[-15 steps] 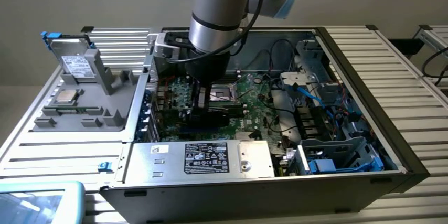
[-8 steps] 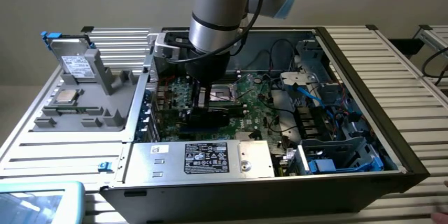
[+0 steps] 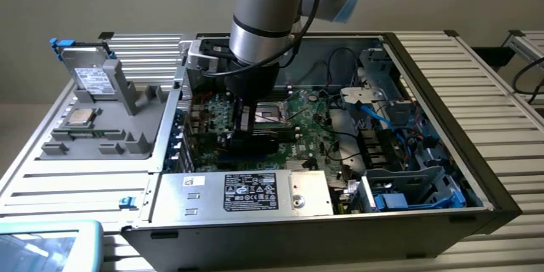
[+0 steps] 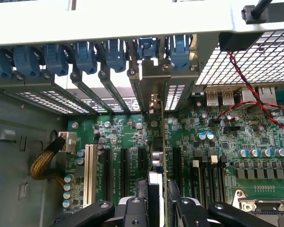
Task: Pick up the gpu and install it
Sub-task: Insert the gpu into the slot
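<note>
- The arm reaches straight down into the open computer case [image 3: 476,176], and the gripper [image 4: 154,201] has its fingers [image 4: 177,198] closed on the gpu [image 4: 156,156], clamping the upper edge of the card from both sides.
- The card is held on edge, thin side up. That looks like the sensible grip for pushing its lower edge into a slot.
- It sits among the black expansion slots [image 4: 124,172] on the green motherboard [image 4: 227,142], a few slots away from the white slot [image 4: 89,170]. Whether it is fully seated, I can't tell.
- Its long axis runs along the slots, from the fingers toward the rear wall of the case.
- The silver bracket [image 4: 154,78] leads, pointing at the row of blue clips [image 4: 116,52] and standing in one of the rear openings.
- Outside the case, a grey parts tray [image 3: 93,119] rests on the tabletop [image 3: 501,106] at the exterior view's left, well apart.
</note>
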You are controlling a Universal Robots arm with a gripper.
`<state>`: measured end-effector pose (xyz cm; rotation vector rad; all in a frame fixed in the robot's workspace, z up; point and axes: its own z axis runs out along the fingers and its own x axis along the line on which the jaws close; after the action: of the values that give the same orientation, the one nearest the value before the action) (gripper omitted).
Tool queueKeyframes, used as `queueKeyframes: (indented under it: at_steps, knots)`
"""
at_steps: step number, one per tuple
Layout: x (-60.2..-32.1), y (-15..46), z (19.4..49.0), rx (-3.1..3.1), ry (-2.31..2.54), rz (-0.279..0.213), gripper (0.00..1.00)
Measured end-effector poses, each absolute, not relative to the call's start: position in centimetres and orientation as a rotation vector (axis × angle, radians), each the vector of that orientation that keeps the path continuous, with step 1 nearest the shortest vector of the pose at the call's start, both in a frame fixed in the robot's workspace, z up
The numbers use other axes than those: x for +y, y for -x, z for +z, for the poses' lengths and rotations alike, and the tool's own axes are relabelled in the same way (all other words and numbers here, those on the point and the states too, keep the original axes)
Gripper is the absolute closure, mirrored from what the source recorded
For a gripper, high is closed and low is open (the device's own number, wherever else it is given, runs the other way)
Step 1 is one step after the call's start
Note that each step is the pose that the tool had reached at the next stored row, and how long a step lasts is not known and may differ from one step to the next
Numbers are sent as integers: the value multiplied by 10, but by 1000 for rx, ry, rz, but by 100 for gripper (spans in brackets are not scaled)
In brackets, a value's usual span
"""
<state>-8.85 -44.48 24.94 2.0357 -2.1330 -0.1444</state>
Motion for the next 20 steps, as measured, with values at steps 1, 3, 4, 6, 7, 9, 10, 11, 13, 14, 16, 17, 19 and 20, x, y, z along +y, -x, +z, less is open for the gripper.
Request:
queueKeyframes:
  at_steps: [1, 3, 4, 6, 7, 9, 10, 11, 13, 14, 16, 17, 19, 20]
  knots:
    - [-445, 88, 249, -2133, -2036, -144, 73]
    - [-445, 88, 249, -2133, -2036, -144, 73]
    - [-445, 88, 249, -2133, -2036, -144, 73]
    - [-445, 88, 249, -2133, -2036, -144, 73]
    - [-445, 88, 249, -2133, -2036, -145, 73]
    - [-446, 88, 249, -2133, -2036, -145, 73]
    - [-446, 88, 249, -2133, -2036, -145, 73]
    - [-446, 88, 249, -2133, -2036, -145, 73]
    - [-447, 88, 249, -2133, -2039, -147, 73]
    - [-447, 88, 249, -2133, -2039, -148, 73]
    - [-447, 88, 249, -2132, -2039, -148, 73]
    - [-447, 88, 249, -2132, -2040, -148, 73]
    - [-447, 88, 249, -2132, -2040, -148, 73]
    - [-447, 89, 249, -2132, -2040, -148, 73]
